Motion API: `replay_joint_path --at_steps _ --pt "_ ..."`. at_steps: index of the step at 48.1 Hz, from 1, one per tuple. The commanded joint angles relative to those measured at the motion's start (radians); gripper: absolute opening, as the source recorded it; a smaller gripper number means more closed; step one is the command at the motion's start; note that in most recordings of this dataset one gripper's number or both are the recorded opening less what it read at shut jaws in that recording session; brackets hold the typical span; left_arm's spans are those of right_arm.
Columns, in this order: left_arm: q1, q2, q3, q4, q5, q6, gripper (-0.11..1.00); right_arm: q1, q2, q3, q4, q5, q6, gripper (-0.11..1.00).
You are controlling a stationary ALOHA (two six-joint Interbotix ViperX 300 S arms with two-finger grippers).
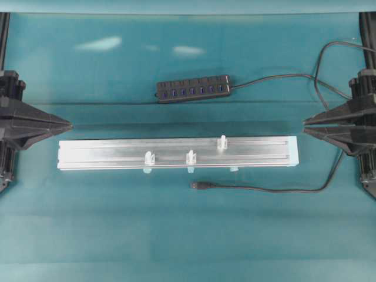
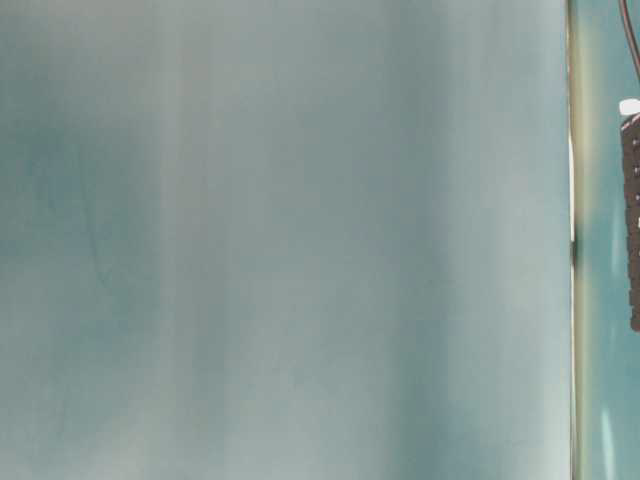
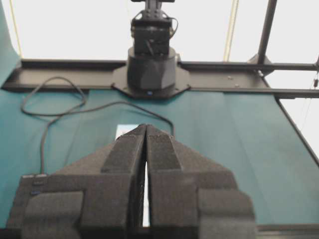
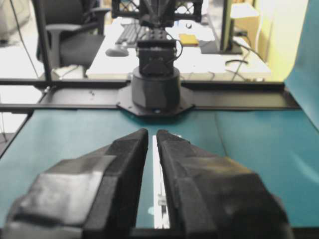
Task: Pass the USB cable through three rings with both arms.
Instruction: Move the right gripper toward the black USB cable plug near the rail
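The USB cable (image 1: 264,189) lies on the teal cloth in front of the silver rail (image 1: 106,154), its plug (image 1: 197,185) near the middle and its cord running right, then up past my right arm. The three rings (image 1: 149,157) (image 1: 191,156) (image 1: 222,143) stand upright on the rail, with nothing through them. My left gripper (image 1: 70,125) is shut and empty off the rail's far left end, tips touching (image 3: 146,127). My right gripper (image 1: 304,126) is shut and empty off the right end. Only a thin slit separates its fingers (image 4: 152,132), and the rail (image 4: 157,174) shows through it.
A black multi-port hub (image 1: 194,89) lies behind the rail, its cord looping to the right. In the table-level view a blurred pale surface fills nearly everything, with only the hub (image 2: 632,220) showing at the right edge. Each wrist view shows the opposite arm's base (image 3: 151,69) (image 4: 156,87).
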Motion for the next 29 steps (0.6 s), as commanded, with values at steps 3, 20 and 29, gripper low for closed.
replay_joint_path --at_steps 3,20,29 --pt "-0.034 0.043 -0.081 0.006 0.034 -0.040 0.02 0.021 0.018 -0.025 0.011 0.002 0.008 -0.01" --pt "-0.034 0.143 -0.199 0.006 0.135 -0.087 0.02 0.026 0.089 -0.071 0.011 0.112 0.092 -0.10" --pt "-0.011 0.209 -0.233 0.006 0.193 -0.150 0.02 0.002 0.135 -0.080 0.012 0.140 0.193 -0.10"
